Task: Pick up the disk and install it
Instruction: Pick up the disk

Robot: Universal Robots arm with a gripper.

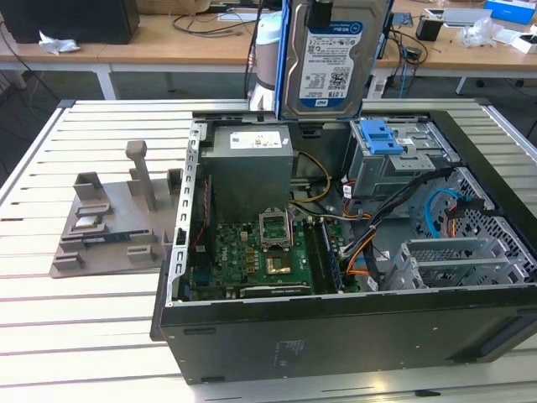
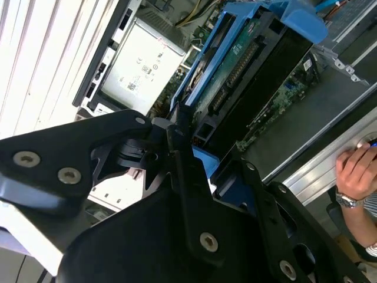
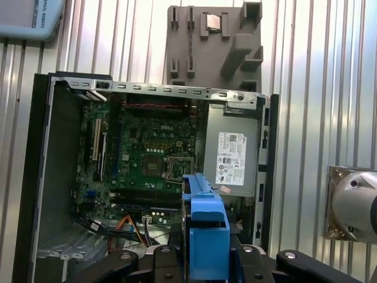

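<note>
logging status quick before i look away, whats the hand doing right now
hand: shut on the disk, holding it on edge above the open computer case.

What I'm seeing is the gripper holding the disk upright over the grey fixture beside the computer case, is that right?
Not quite. The gripper does hold the disk upright, but over the open computer case, not over the grey fixture, which stands beside the case at the exterior view's left. The exterior view shows this.
</note>
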